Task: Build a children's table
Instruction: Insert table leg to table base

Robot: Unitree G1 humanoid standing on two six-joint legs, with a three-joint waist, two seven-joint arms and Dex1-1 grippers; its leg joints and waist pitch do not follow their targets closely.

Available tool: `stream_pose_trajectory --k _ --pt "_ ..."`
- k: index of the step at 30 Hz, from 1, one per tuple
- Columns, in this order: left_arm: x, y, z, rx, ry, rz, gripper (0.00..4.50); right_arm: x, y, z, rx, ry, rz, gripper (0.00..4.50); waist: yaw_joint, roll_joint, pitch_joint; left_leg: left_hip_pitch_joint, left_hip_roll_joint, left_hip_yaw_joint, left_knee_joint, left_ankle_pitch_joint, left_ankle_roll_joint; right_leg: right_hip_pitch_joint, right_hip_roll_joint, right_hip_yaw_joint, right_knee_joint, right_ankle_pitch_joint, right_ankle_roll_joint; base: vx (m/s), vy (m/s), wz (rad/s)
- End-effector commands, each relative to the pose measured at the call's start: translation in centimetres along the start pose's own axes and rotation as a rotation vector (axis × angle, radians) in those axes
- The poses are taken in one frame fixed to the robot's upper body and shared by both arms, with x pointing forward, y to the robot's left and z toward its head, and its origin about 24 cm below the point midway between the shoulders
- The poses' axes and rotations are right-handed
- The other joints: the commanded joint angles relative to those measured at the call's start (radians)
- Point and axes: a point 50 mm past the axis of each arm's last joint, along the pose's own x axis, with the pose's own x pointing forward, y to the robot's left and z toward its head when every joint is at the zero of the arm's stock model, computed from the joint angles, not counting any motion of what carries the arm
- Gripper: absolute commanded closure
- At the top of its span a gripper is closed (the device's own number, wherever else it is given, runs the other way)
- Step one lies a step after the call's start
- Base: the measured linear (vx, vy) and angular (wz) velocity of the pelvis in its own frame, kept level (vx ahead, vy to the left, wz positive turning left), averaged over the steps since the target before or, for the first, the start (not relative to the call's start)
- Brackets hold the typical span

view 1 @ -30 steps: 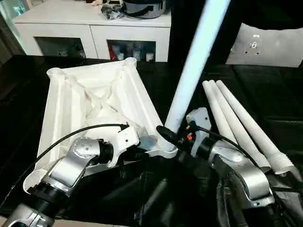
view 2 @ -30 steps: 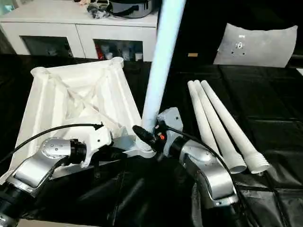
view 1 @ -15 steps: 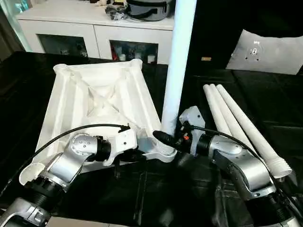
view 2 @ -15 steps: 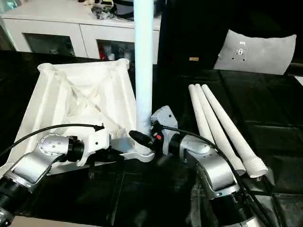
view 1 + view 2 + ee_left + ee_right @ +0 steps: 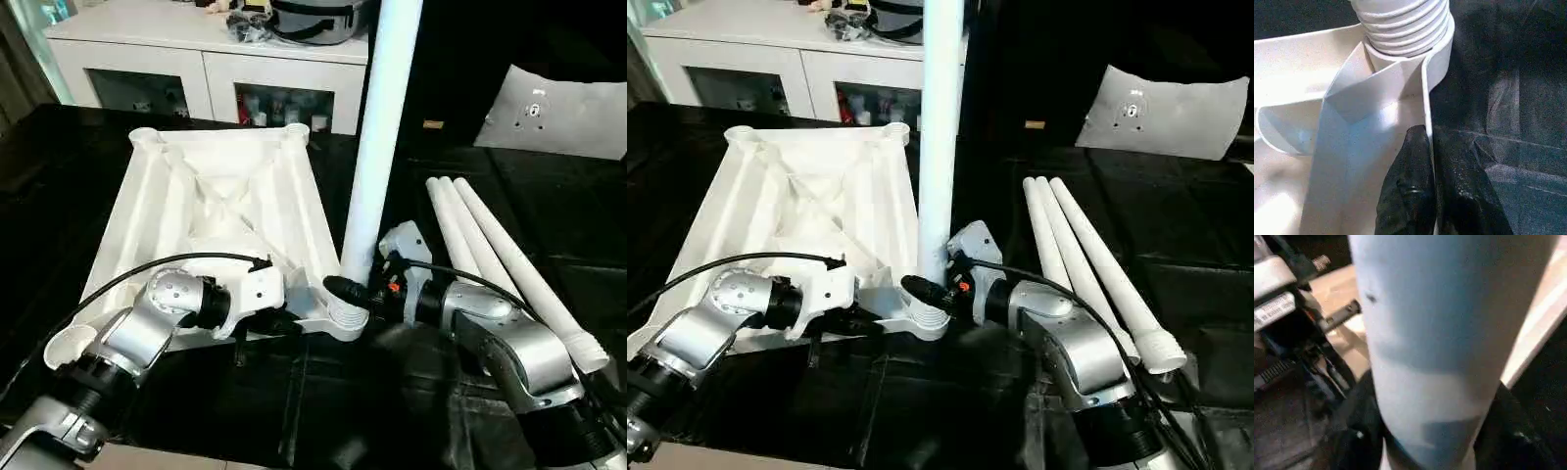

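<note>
The table top [image 5: 211, 220] lies ribbed side up on the black surface [image 5: 549, 211]; one leg [image 5: 377, 157] stands upright in its near corner socket [image 5: 343, 315], pinched by the right gripper [image 5: 348, 291]; the left gripper [image 5: 1427, 196] clamps the top's rim beside it; three spare legs [image 5: 490, 250] lie just right.

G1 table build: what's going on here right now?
The table top lies upside down on the black surface. The right hand grips a leg near its base, standing it in the near corner socket, its threaded end still partly showing. The left hand pinches the top's rim beside that socket. Three more legs lie side by side on the robot's right.
</note>
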Motion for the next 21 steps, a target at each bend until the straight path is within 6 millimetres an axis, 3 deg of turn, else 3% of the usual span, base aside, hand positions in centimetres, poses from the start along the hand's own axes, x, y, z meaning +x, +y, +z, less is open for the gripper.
stream_pose_trajectory --k 1,3,6,9,10,11,14,18,19,21 --pt "0.4 -0.6 -0.5 0.025 0.057 -0.07 4.5 -0.1 -0.4 -1.6 0.048 0.053 -0.028 2.59 -0.001 0.014 -0.048 0.004 0.075 -0.022 -0.086 -0.096 -0.018 0.041 -0.096 0.058 -0.066 -0.005 -0.243 0.0 0.0 0.0" --pt "0.5 -0.5 -0.3 0.027 0.051 -0.075 4.5 0.0 -0.7 -1.7 0.103 0.015 -0.045 2.59 -0.002 0.018 -0.046 0.005 0.075 -0.022 -0.089 -0.124 -0.021 0.038 -0.099 0.058 -0.07 -0.038 -0.246 0.0 0.0 0.0" --pt "0.5 -0.5 -0.3 0.027 0.05 -0.075 4.5 0.0 -0.8 -1.8 0.118 0.006 -0.049 2.59 -0.001 0.015 -0.045 0.005 0.077 -0.023 -0.091 -0.136 -0.025 0.039 -0.098 0.059 -0.072 -0.065 -0.244 0.0 0.0 0.0" --pt "0.5 -0.2 -0.2 0.025 0.046 -0.057 4.5 -0.4 -0.9 -3.1 0.223 -0.027 -0.055 2.59 0.003 0.022 -0.046 0.007 0.077 -0.021 -0.09 -0.14 -0.024 0.038 -0.099 0.06 -0.075 -0.053 -0.247 0.0 0.0 0.0" --pt "0.5 0.0 -0.2 0.022 0.044 -0.049 4.5 -0.7 -0.9 -3.9 0.278 -0.045 -0.059 2.59 0.004 0.019 -0.048 0.005 0.077 -0.022 -0.09 -0.129 -0.022 0.041 -0.098 0.058 -0.071 -0.032 -0.25 0.0 0.0 0.0" --pt "0.4 0.1 -0.2 0.021 0.043 -0.043 4.5 -1.0 -0.9 -4.5 0.316 -0.057 -0.061 2.59 0.006 0.026 -0.047 0.004 0.077 -0.023 -0.09 -0.128 -0.022 0.04 -0.099 0.058 -0.07 -0.026 -0.252 0.0 0.0 0.0" --pt "0.3 0.3 -0.2 0.016 0.042 -0.034 4.5 -1.4 -0.5 -6.0 0.368 -0.07 -0.07 2.59 0.008 0.026 -0.046 0.003 0.078 -0.022 -0.092 -0.147 -0.019 0.04 -0.1 0.057 -0.076 -0.044 -0.253 0.0 0.0 0.0" --pt "0.3 0.4 -0.2 0.016 0.045 -0.029 4.5 -1.5 -0.3 -6.6 0.392 -0.087 -0.079 2.6 0.011 0.027 -0.044 0.005 0.077 -0.024 -0.096 -0.163 -0.018 0.041 -0.1 0.057 -0.081 -0.094 -0.243 0.0 0.0 0.0" --pt "0.3 0.5 -0.3 0.014 0.048 -0.021 4.5 -1.7 -0.2 -7.2 0.411 -0.111 -0.099 2.6 0.012 0.034 -0.042 0.005 0.076 -0.024 -0.097 -0.17 -0.018 0.039 -0.101 0.057 -0.083 -0.117 -0.239 0.0 0.0 0.0" --pt "0.2 0.6 -0.3 0.012 0.052 -0.016 4.5 -1.8 0.0 -7.8 0.414 -0.12 -0.107 2.6 0.011 0.032 -0.041 0.005 0.077 -0.024 -0.098 -0.193 -0.02 0.038 -0.102 0.058 -0.09 -0.161 -0.23 0.0 0.0 0.0"
